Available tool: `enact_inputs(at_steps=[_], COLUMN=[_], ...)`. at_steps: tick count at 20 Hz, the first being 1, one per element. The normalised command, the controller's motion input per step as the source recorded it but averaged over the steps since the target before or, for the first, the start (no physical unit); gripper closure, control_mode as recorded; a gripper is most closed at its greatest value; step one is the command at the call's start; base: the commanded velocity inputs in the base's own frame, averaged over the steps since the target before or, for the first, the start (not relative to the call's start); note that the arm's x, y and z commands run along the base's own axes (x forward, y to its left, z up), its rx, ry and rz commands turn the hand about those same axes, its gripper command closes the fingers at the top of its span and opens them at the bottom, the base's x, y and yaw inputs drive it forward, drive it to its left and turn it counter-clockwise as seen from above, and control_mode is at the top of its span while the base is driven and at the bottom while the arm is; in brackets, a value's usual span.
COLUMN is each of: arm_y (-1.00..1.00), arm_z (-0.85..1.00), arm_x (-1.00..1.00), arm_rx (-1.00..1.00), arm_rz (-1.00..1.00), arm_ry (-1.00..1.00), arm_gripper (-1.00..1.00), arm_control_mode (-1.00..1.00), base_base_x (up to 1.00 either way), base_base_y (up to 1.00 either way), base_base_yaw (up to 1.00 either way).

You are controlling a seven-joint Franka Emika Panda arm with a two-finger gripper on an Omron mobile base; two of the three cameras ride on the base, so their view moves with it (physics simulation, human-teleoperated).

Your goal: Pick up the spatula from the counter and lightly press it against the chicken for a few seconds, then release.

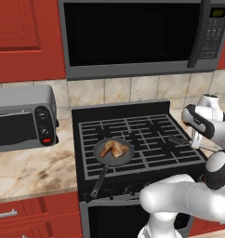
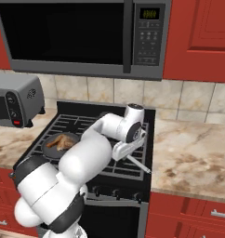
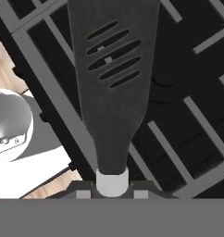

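Gripper (image 3: 112, 187) is clamped tight on the spatula (image 3: 111, 92) (black, slotted blade), which is out over the right side of the stove grate (image 1: 151, 139). The chicken (image 1: 114, 148) sits in the frying pan (image 1: 99, 157), roughly 9 o'clock from the blade and not touching it.

Slotted spatula held over the stove, chicken lying in the pan

The spatula (image 3: 112, 92) is dark grey, with a long flat blade cut by five slanted slots and a pale collar where the claw (image 3: 112, 189) is clamped on its handle. It lies nearly level above the right side of the stove grate (image 1: 147, 135), blade to the left. The chicken (image 1: 114, 148), a golden-brown piece, lies in a dark pan (image 1: 98, 157) at the near left, well apart from the blade.
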Motion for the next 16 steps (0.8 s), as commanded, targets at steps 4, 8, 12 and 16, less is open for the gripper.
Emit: enact_inputs(at_steps=[4, 8, 12, 16], arm_y=[0.49, 0.43, 0.38, 0.33], arm_z=[0.0, 0.0, 0.01, 0.0], arm_x=[0.0, 0.0, 0.0, 0.0], arm_rx=[-0.03, -0.04, -0.04, -0.01], arm_rz=[0.01, 0.0, 0.01, 0.07], arm_ry=[0.0, 0.0, 0.0, -0.01], arm_gripper=[1.0, 1.0, 1.0, 1.0], arm_control_mode=[-1.0, -1.0, -1.0, -1.0], base_base_x=[0.0, 0.0, 0.0, 0.0], base_base_y=[0.0, 0.0, 0.0, 0.0], base_base_yaw=[0.0, 0.0, 0.0, 0.0])
